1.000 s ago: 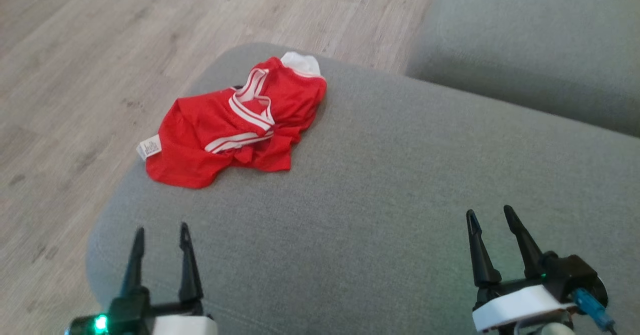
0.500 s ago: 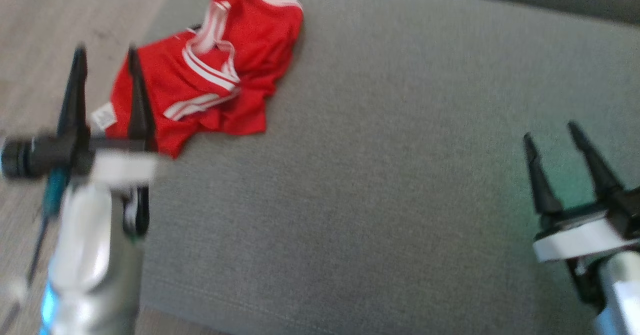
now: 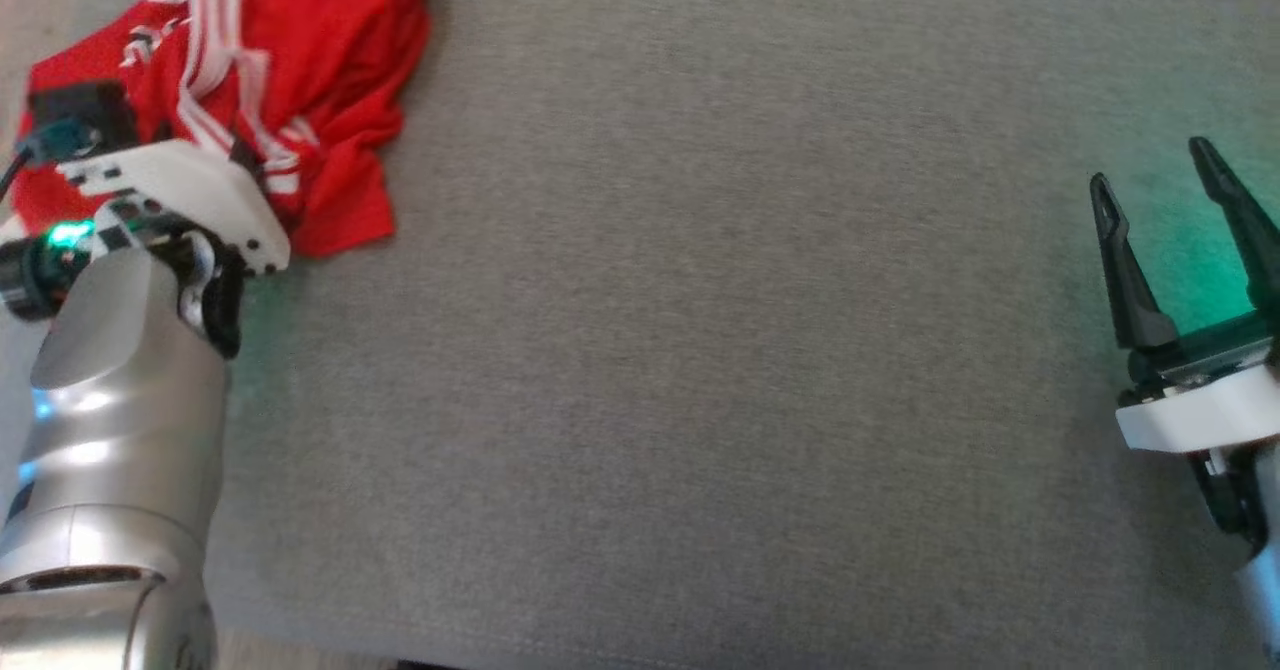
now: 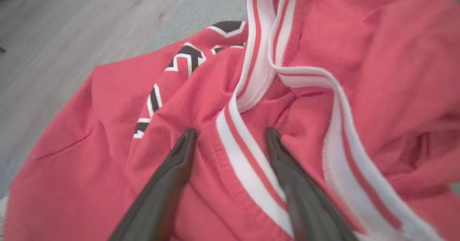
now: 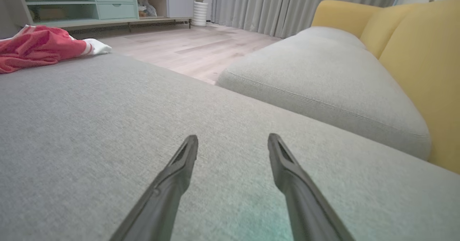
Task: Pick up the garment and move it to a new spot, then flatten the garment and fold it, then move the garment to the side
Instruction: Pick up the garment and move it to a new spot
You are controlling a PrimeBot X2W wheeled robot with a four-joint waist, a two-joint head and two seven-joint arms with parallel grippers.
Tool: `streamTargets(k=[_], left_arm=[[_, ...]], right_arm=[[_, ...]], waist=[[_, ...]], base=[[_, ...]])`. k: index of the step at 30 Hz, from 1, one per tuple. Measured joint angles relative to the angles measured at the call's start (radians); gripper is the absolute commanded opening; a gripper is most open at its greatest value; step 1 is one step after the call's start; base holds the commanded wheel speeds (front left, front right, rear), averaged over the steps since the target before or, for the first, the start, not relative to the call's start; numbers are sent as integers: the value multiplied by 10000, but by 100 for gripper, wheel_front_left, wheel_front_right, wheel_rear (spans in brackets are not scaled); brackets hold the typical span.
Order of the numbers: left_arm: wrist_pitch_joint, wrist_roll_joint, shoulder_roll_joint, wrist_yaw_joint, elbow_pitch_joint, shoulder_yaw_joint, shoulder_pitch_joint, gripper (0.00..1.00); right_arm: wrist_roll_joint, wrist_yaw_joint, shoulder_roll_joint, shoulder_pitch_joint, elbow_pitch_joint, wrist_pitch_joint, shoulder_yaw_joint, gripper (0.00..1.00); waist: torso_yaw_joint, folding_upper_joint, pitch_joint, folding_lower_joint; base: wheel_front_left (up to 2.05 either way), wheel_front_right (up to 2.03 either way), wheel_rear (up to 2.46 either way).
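Garment (image 3: 330, 100): red, with white-striped trim and black-and-white lettering. It lies crumpled at the far left corner of the grey seat cushion (image 3: 700, 350), by the edge next to the wooden floor (image 4: 54, 36).

Left pincer (image 4: 230, 135): released, fingers spread, tips low over the fabric on either side of a white-striped band. Whether they touch the fabric cannot be told.

Right pincer (image 3: 1149, 161): released, grasping nothing, above bare cushion at the right and well apart from the garment.

Surroundings: a second grey cushion (image 5: 323, 75) with a yellow backrest (image 5: 424, 54) beside it.
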Motion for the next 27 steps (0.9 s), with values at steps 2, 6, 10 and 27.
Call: streamTargets(k=[2,6,10,27], left_arm=[[-2,-44,77,2,353,67,-9,100],[-840,-144,393,-15,631,132,-40,0],[-1954,196,646,-29,631,-173,-103,0],[-3208,936,1394,-556,-1973,-2153,-1547,0]], right_arm=[[2,0,46,2,13,0,12,100],[2,0,311,8,46,0,-8,100],[2,0,663,32,228,0,-90,100],[61,0,2673,2002,431,0,-153,100]], waist=[[-228,0,56,1],[-534,0,-17,1],[-619,0,-386,-1],[-2487,1,-3532,-3]], base=[[0,0,0],[0,0,0],[0,0,0],[0,0,0]])
